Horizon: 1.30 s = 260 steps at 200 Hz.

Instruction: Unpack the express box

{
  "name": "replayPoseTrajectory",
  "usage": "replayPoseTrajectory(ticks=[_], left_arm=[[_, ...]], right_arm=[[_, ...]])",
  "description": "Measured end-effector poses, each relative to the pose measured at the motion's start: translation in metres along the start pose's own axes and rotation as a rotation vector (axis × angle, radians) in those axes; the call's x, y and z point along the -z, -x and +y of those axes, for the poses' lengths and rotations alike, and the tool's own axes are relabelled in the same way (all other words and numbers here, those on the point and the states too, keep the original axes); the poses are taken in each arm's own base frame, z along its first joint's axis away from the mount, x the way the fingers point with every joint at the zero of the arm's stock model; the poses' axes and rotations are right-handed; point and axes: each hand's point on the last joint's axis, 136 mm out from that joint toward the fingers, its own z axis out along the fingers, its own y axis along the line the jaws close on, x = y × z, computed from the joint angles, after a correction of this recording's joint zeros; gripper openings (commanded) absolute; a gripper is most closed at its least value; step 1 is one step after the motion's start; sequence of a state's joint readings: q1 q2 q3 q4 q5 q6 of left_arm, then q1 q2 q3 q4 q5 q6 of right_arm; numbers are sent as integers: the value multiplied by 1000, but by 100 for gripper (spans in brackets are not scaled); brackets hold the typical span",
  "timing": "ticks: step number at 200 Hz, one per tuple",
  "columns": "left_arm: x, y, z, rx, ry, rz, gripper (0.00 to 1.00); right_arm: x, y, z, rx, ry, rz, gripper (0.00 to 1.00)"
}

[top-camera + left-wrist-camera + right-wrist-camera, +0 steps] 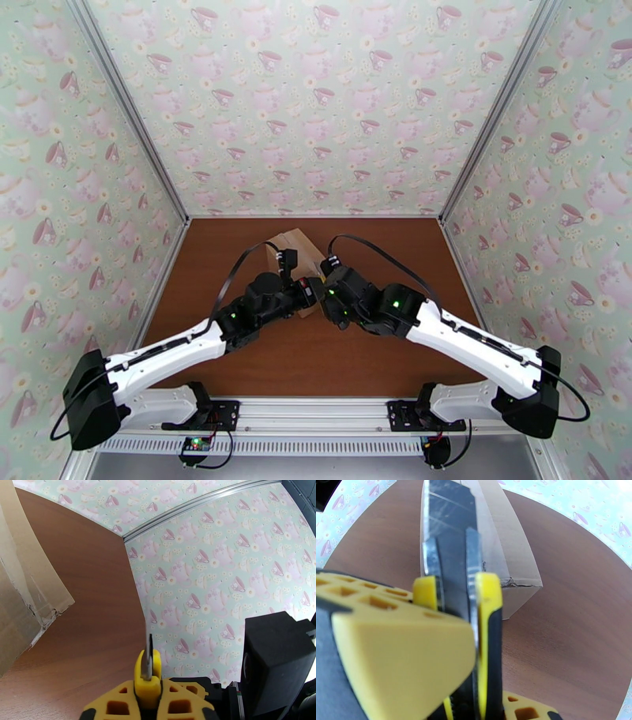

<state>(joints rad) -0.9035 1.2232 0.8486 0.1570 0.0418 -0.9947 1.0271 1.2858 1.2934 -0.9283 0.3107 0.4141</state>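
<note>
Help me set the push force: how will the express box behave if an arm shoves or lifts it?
The express box is probably stiff: its cardboard edges run straight. Lying flat on the smooth table, it would likely slide rather than tip. The glossy clear tape may be slippery, and the torn edge could crumple.

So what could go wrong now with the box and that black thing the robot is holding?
1. The right gripper is clamped on a black flat tool reaching over the express box near its torn tape. Pushing too deep might damage whatever is inside.
2. The left gripper is shut beside the box, not holding it, so the box may slide on the table.
3. Both wrists sit very close together above the box and could bump.
</note>
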Motion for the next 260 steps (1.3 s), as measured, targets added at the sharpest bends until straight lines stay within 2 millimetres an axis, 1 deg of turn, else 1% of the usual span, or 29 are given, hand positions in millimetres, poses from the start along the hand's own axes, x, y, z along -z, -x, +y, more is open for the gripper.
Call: replayPoseTrajectory(ticks=[46, 48, 54, 68, 76, 88, 96, 106, 110, 139, 157, 180, 192, 210, 223, 234, 260], left_arm=[[0, 0, 0, -4, -2, -2, 0], [0, 1, -1, -4, -2, -2, 0], [0, 1, -1, -4, -3, -3, 0], [0, 1, -1, -7, -3, -4, 0], [0, 1, -1, -8, -2, -6, 0], [0, 1, -1, -8, -2, -7, 0], [0, 1, -1, -8, -3, -7, 0], [0, 2, -1, -8, -5, -9, 0], [0, 2, -2, -8, -6, -9, 0], [0, 5, 2, -7, 7, -18, 0], [0, 5, 2, -10, 8, -22, 0], [0, 8, 4, -8, 13, -30, 0], [0, 9, 4, -8, 14, -32, 0], [0, 12, 6, -9, 20, -40, 0], [0, 14, 8, -14, 27, -45, 0], [1, 17, 11, -19, 37, -51, 0], [3, 26, 16, -25, 55, -75, 0]], right_arm=[[0, 0, 0, -1, 1, -2, 0], [0, 0, 0, -1, 1, -2, 1], [0, 1, 0, -1, 1, -2, 10], [0, 1, 0, -1, 2, -3, 17], [0, 1, 0, -1, 2, -3, 26], [0, 1, 1, -2, 2, -5, 29], [0, 1, 1, -2, 3, -6, 33], [0, 2, 1, -4, 3, -7, 50], [0, 2, 0, -6, 3, -7, 54], [2, 4, 1, -20, 16, -24, 60], [3, 5, 2, -26, 23, -32, 72], [3, 4, 0, -39, 26, -37, 77], [3, 3, -1, -48, 26, -39, 82], [6, -1, -4, -63, 36, -37, 86], [10, -3, -8, -86, 46, -44, 88], [15, -4, -12, -117, 59, -55, 92], [31, -3, -28, -211, 99, -103, 94]])
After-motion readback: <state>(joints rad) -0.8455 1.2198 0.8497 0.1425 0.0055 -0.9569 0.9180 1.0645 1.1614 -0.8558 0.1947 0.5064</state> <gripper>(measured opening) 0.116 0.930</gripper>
